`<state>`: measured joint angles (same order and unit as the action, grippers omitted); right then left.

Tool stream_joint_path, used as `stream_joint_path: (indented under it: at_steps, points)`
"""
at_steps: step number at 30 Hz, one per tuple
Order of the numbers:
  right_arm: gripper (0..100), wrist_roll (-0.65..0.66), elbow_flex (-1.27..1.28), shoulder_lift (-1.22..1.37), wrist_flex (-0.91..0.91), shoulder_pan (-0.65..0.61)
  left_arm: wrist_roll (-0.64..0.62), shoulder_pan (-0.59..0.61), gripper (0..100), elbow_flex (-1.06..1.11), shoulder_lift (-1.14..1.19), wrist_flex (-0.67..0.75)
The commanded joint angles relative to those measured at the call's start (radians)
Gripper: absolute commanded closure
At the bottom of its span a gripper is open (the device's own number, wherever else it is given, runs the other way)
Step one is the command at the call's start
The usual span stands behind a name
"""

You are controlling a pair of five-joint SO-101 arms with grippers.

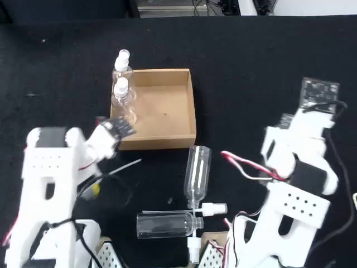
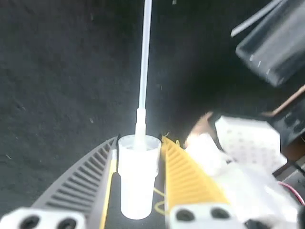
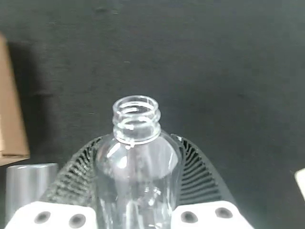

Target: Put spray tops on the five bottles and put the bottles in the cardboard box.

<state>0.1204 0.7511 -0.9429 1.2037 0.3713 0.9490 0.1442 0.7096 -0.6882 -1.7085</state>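
Your left fingers (image 2: 183, 176) are closed on a spray top (image 2: 138, 181), gripping its cap with the long dip tube (image 2: 144, 57) pointing away over the left side of the surface (image 1: 268, 61). Your right fingers (image 3: 200, 171) are clamped around an uncapped bottle (image 3: 138, 167) over the right side, its open neck (image 3: 136, 119) pointing away from the wrist. The cardboard box (image 1: 167, 137) sits mid-surface toward the far edge, with two capped bottles (image 1: 121, 99) upright at its left wall; you cannot tell whether the farther one stands inside or just behind the far-left corner. Between the arms, toward the near edge, the first lying bottle (image 1: 198, 170) points its neck at that edge. The second lying bottle (image 1: 167, 224) lies crosswise beside it, and two loose spray tops (image 1: 215, 209) rest by their necks. The likeliest failure is the tube: it looks thin and springy, so a slightly off-axis approach could catch it on the rim and bend it instead of threading it in. The held bottle is smooth and clear, and pressing or twisting the cap on may turn it or push it back through the fingers. Bringing the arms together low could also knock the lying bottles, which would probably roll toward the near edge and scatter the loose tops.
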Motion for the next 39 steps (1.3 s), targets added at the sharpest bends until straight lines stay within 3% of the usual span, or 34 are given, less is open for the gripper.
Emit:
stream_joint_path:
  at_steps: [1,7,11,16,22,26,32,36,39]
  points:
    - [98.8,-0.058,-0.048,-0.024,0.009,-0.163,0.201,0.222,97,0.068,-0.091,-0.014]
    - [98.8,-0.146,-0.030,-0.018,-0.110,-0.516,0.539,0.423,97,0.068,-0.089,-0.012]
    - [98.8,-0.160,0.087,-0.022,-0.230,-0.635,0.620,0.484,97,0.084,-0.087,0.087]
    - [98.8,-0.157,0.225,-0.024,-0.330,-0.637,0.620,0.532,97,0.179,0.008,0.361]
    - [98.8,-0.149,0.309,-0.024,-0.402,-0.635,0.618,0.562,97,0.199,0.124,0.508]
    - [98.8,-0.149,0.337,-0.024,-0.433,-0.637,0.618,0.591,93,0.200,0.126,0.569]
    - [98.8,-0.106,0.346,-0.024,-0.434,-0.637,0.618,0.591,66,0.200,0.126,0.598]
    - [98.8,-0.095,0.352,-0.024,-0.431,-0.637,0.612,0.595,66,0.134,0.124,0.588]
    - [98.8,-0.095,0.355,-0.024,-0.434,-0.637,0.523,0.619,66,0.054,0.123,0.577]
